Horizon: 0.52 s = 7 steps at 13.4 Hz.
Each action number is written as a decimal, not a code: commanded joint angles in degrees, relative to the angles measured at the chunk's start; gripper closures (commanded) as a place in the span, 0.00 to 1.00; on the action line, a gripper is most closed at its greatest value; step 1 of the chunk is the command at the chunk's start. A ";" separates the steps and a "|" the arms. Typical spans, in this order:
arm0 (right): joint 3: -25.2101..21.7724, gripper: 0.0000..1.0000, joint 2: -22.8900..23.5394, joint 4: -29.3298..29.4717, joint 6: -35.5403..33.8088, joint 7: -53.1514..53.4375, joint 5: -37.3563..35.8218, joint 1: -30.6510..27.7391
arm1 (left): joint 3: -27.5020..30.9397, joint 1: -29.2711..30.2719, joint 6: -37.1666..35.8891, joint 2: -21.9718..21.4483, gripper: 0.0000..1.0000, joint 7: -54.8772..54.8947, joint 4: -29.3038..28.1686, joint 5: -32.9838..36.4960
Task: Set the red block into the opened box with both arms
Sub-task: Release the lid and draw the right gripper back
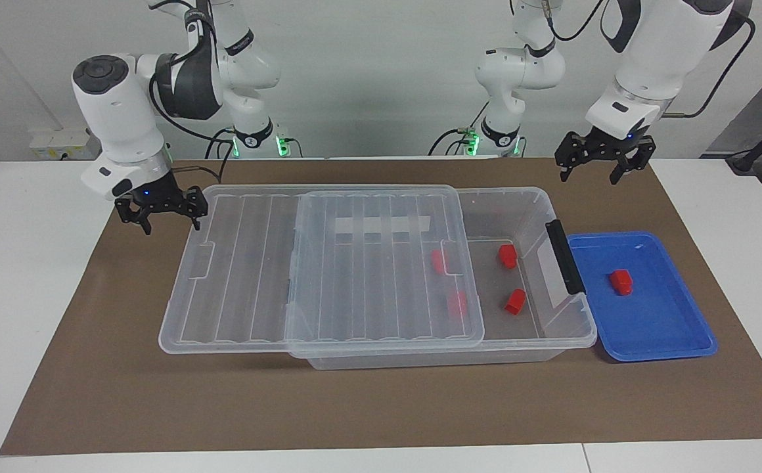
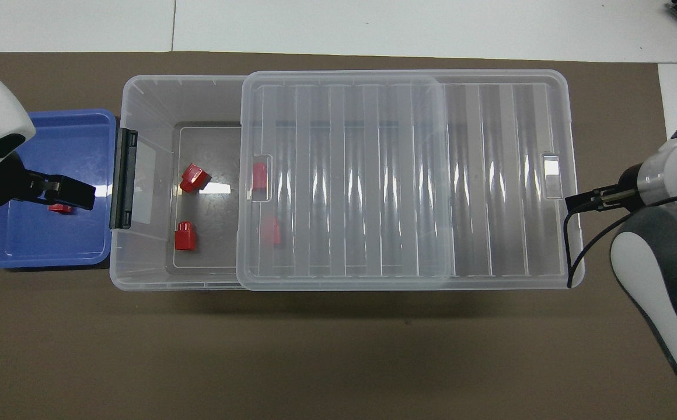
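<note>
Brown matting covers the table (image 1: 92, 407), and the opened box (image 1: 519, 200) sits with its lid (image 1: 328, 263) slid toward the right arm's end, leaving room to drop blocks in. One red block (image 1: 621, 281) waits in the blue tray (image 1: 663, 345). Left gripper (image 1: 603, 171) hovers released above the tray; right gripper (image 1: 157, 217) hangs released beside the lid's end.

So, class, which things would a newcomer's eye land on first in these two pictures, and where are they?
The clear box in mid-table stands out, its ribbed lid slid toward the right arm's end, with four red blocks inside. A fifth red block lies in the blue tray at the left arm's end. The left gripper is over that end; the right gripper is by the lid's corner.
</note>
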 commanded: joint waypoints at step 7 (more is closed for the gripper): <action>2.26 0.00 -4.38 5.66 -10.13 10.26 3.31 -0.09 | 0.15 0.20 0.55 -1.59 0.00 -0.10 -1.81 -0.80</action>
